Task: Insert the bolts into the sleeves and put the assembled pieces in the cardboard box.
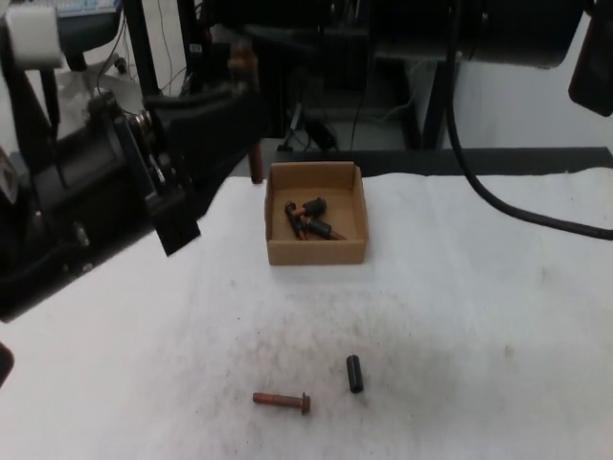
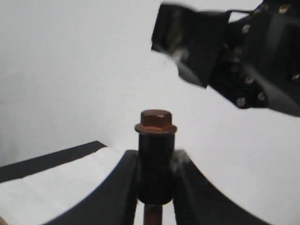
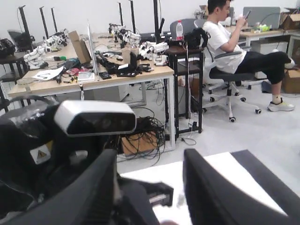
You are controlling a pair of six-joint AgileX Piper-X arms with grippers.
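Copper bolt (image 2: 155, 123) in its sleeve (image 2: 154, 176), clamped by the left gripper (image 2: 155, 158) beside the cardboard box (image 1: 316, 253), would miss if released here; right gripper (image 3: 151, 158) hangs open.

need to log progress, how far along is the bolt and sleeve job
Done: several assembled pieces lie in the cardboard box. In hand: the left gripper grips a sleeve with a bolt through it. Left: box that one, then join and box the loose bolt and loose sleeve on the bench.
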